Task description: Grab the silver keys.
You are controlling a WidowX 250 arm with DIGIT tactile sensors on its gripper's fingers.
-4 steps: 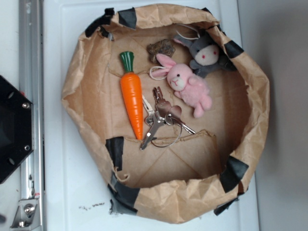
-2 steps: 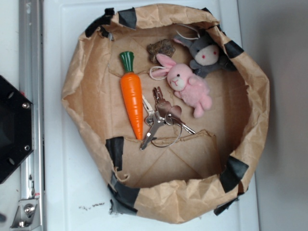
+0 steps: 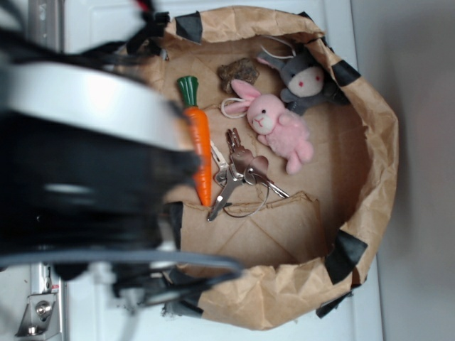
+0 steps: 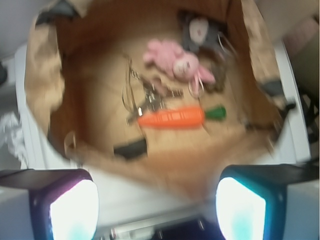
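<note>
Gripper (image 4: pixel 157 200), jaws wide apart, hangs at the bottom of the wrist frame; keys (image 3: pixel 238 176) lie mid-frame in the paper bag (image 3: pixel 370 106), touching the carrot (image 3: pixel 201 153).

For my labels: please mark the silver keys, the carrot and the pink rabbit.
silver keys (image 3: pixel 238 174): exterior view, on the bunched key heads.
carrot (image 3: pixel 201 153): exterior view, on the orange body.
pink rabbit (image 3: pixel 274 124): exterior view, on its head.

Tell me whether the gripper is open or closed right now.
Open. In the wrist view the gripper has its two fingers spread wide apart with nothing between them, well short of the silver keys.
</note>
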